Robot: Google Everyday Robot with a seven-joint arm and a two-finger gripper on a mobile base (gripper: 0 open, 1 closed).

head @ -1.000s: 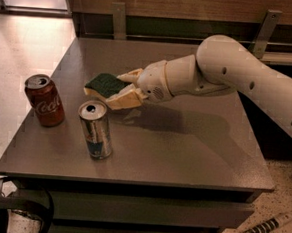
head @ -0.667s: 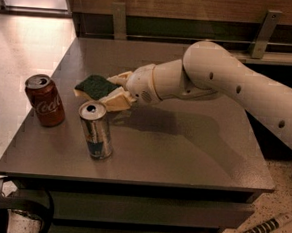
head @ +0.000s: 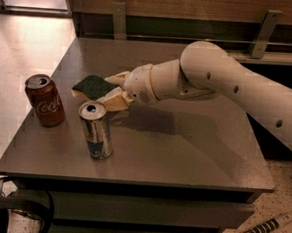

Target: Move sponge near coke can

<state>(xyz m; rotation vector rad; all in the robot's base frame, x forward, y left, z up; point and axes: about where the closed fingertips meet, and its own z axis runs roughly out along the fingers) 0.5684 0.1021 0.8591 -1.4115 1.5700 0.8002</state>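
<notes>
The sponge (head: 92, 85), dark green on top with a pale yellow base, is being released from my gripper (head: 112, 90) onto the grey table (head: 184, 141), left of centre. The gripper's pale fingers (head: 116, 101) are opening at the sponge's right end. The red coke can (head: 45, 100) stands upright near the table's left edge, a short way left of and slightly in front of the sponge. My white arm (head: 214, 75) reaches in from the right.
A taller silver-and-blue can (head: 96, 130) stands upright just in front of the gripper, right of the coke can. A wall and rail (head: 192, 21) run behind the table. Floor lies to the left, and a cable end (head: 263, 229) at bottom right.
My gripper has carried the sponge leftward across the table, closer to the coke can. Both cans have stayed in place.
</notes>
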